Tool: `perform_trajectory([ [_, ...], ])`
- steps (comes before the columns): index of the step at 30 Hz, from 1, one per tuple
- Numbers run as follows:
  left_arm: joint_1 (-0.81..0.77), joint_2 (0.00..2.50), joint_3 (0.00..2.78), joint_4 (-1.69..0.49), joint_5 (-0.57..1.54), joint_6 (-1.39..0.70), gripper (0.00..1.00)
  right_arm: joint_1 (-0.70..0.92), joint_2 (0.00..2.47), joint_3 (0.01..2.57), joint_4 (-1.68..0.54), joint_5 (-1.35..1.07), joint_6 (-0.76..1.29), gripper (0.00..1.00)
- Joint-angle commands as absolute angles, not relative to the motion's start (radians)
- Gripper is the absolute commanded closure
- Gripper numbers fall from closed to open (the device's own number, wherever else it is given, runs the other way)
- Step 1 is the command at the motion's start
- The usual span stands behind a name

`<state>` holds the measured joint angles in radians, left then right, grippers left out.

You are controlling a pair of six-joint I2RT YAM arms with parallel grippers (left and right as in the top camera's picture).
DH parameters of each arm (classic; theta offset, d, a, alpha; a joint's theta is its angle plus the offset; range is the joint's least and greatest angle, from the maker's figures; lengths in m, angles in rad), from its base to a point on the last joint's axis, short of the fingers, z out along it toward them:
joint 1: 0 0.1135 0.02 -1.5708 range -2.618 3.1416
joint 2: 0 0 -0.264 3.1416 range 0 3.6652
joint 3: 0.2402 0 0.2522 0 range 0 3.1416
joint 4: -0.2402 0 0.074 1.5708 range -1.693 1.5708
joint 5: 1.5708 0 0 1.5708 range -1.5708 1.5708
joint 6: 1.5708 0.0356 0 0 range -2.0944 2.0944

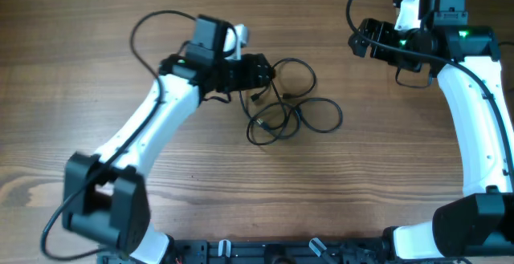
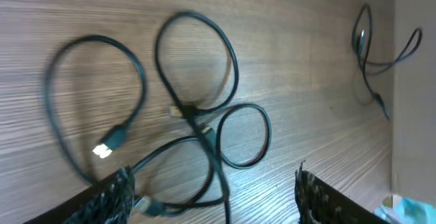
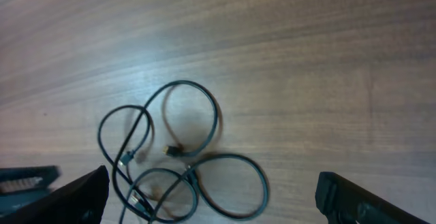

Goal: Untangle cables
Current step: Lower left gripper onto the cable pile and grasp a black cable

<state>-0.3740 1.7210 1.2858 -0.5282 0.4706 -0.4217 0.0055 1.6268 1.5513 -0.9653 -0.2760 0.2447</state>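
From overhead, we see the cables [image 1: 293, 113] tangled in loose loops near the middle of the table [image 1: 241, 192], with bare wood all round them. The left gripper [image 1: 270, 74] sits just at their upper left edge. The right gripper [image 1: 356, 41] hangs well apart, toward the far right corner.

In the left wrist view, our left gripper [image 2: 212, 178] stands open. Its fingers [image 2: 112, 195] are spread either side of the nearest loops and clamp nothing. Only here do we see a bright plug [image 2: 102, 150] and the table's edge at the right.

In the right wrist view, the right gripper [image 3: 212, 178] is wide open and holds nothing. The cables [image 3: 184, 157] lie ahead of it, with open wood beyond.
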Motion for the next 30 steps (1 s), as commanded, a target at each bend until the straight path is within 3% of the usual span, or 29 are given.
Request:
perform_trajectory([
  [1,-0.43,1.798,1.288,-0.495,0.488,-0.435,0.25,0.006,1.631,1.562,-0.97,-0.244,0.255,0.0],
  [19,-0.497,1.937,1.288,-0.449,0.418,-0.487,0.56,0.006,1.633,1.53,-0.969,-0.244,0.265,0.0],
  [23,-0.517,1.942,1.288,-0.429,0.406,-0.487,0.74,0.006,1.635,1.529,-0.97,-0.244,0.265,0.0],
  [26,-0.517,1.942,1.288,-0.429,0.39,-0.487,0.95,0.006,1.635,1.529,-0.969,-0.244,0.265,0.0],
  [30,-0.512,1.936,1.289,-0.428,0.392,-0.486,0.96,0.006,1.635,1.529,-0.969,-0.244,0.265,0.0],
])
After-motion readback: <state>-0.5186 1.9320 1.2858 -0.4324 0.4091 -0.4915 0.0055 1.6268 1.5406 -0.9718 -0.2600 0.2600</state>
